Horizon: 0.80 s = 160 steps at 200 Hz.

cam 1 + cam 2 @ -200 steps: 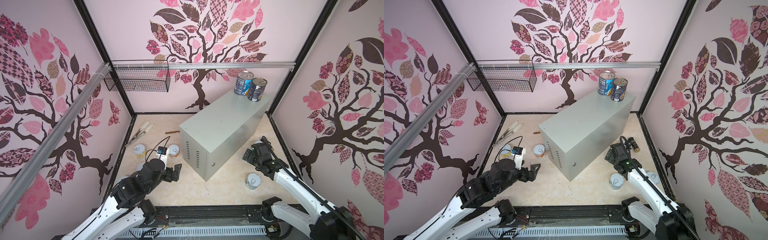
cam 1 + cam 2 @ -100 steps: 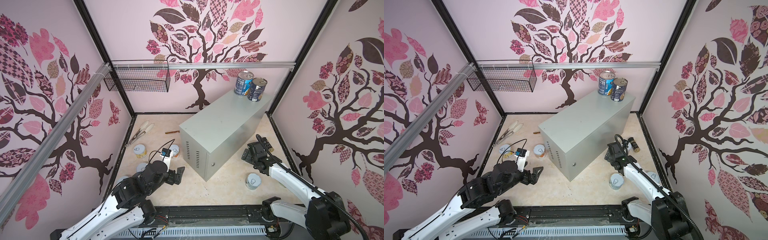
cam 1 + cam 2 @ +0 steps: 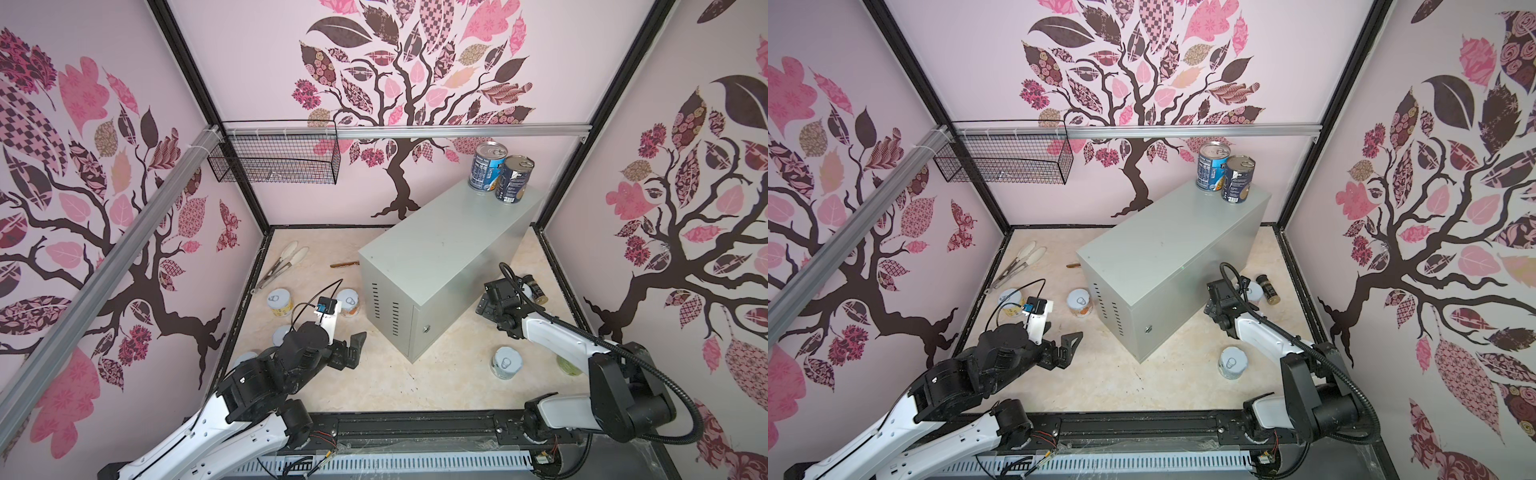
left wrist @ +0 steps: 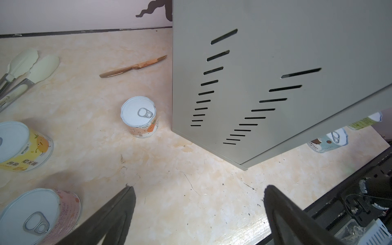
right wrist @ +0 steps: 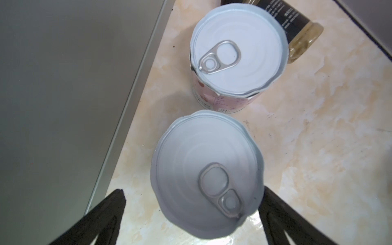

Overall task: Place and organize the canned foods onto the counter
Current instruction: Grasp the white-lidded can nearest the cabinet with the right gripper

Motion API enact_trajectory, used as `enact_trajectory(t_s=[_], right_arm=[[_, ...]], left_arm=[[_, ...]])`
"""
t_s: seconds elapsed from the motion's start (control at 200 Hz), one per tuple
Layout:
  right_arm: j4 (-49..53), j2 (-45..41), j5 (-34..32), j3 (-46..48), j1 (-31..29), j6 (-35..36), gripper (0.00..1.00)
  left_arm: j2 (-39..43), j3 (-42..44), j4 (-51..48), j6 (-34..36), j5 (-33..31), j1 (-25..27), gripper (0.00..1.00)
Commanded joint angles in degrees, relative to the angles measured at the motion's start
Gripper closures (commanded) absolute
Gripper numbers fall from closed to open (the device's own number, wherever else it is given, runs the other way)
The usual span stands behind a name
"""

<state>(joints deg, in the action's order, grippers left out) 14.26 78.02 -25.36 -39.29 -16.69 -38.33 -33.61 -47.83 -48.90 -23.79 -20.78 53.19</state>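
Right of the counter (image 5: 63, 84), the right gripper (image 5: 193, 192) is hovering wide open over a can (image 5: 191, 148) sitting just beside its wall and a second can (image 5: 237, 55), so a lowering finger is probably risking snagging either; the left gripper (image 4: 199, 186) is hanging wide open, empty.

A black wire basket (image 3: 274, 162) hangs from the wall rail (image 3: 436, 132). Cream-tipped tongs (image 3: 286, 257) and a small knife (image 3: 344, 264) lie apart on the floor (image 3: 374, 386); a dark spice jar (image 3: 1268, 289) lies on its side.
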Motion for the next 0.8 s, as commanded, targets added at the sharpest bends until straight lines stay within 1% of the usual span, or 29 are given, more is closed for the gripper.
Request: enact_trajectory(t_s=[0.0,0.125,0.185,0.305,0.43,0.795], right_arm=[[-2.3,0.5,-2.7,0.5,1.6,1.1,0.00],[-5.4,0.0,-1.3,2.3,4.3,1.8,0.00],[-7.2,0.3,0.1,3.3,5.1,2.0,0.00],[-9.6,2.6,1.8,4.1,6.0,2.4,0.00],[-12.0,5.3,4.1,4.7,7.3,2.4,0.00],[-9.9,11.8,6.4,0.3,7.7,3.3,0.01]], left_arm=[[0.2,1.5,1.0,0.6,-0.4,-0.6,0.02],[-2.0,1.9,1.6,-0.9,-1.0,-2.5,0.02],[-3.9,1.7,1.6,-1.5,-0.3,-3.8,0.02],[-7.0,1.9,2.1,-1.9,1.3,-4.6,0.02],[-8.9,2.0,2.2,-2.3,1.5,-5.2,0.02],[-12.4,2.0,2.2,-2.4,1.9,-7.6,0.02]])
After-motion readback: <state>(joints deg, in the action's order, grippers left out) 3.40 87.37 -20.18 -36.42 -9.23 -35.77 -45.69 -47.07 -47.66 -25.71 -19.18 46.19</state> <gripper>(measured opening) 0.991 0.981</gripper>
